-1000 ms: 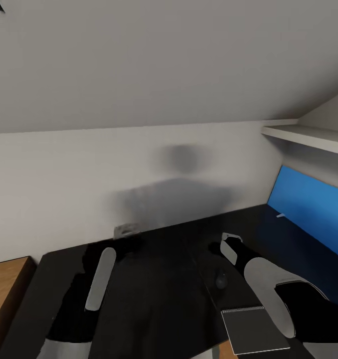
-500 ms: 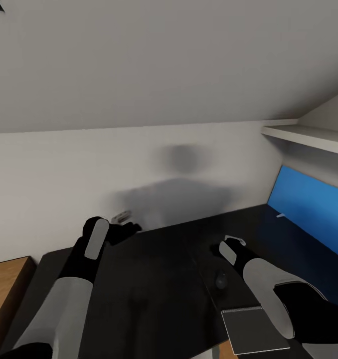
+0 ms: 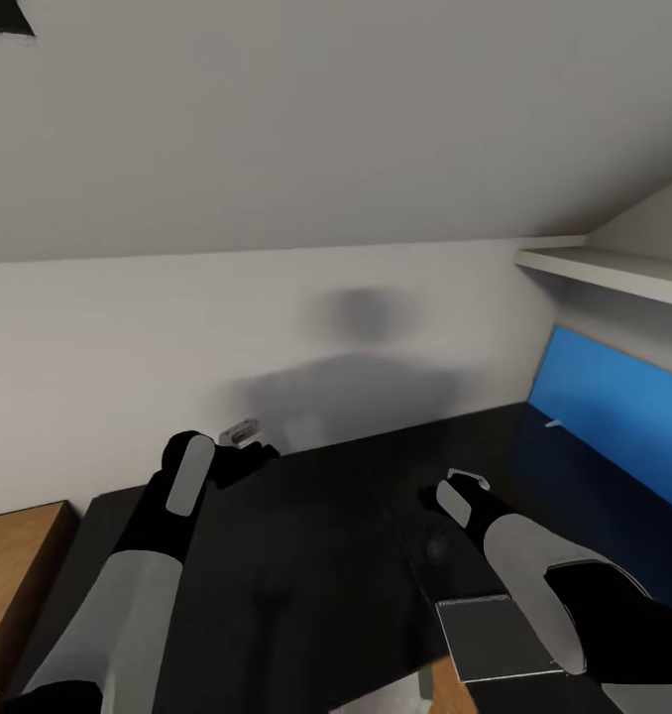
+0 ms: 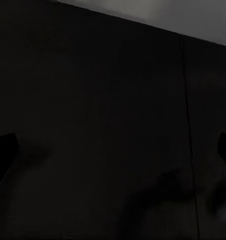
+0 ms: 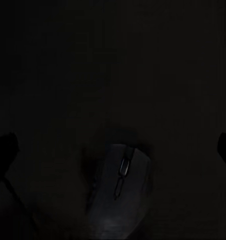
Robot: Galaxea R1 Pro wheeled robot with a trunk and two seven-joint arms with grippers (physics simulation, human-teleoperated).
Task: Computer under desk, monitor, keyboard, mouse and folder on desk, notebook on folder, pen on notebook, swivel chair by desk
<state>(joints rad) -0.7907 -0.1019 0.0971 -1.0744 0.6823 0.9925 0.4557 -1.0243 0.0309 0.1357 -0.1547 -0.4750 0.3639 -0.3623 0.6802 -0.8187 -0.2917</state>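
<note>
Both claws hang open and empty over the black table; the mouse lies just below the right claw

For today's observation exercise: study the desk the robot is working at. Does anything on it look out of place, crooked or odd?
One thing stands out: the notebook lies right at the desk's near edge, its near corner seeming to jut past it, beside the right arm. The mouse lies flat on the desk below the right gripper. Nothing looks spilled or damaged.
</note>
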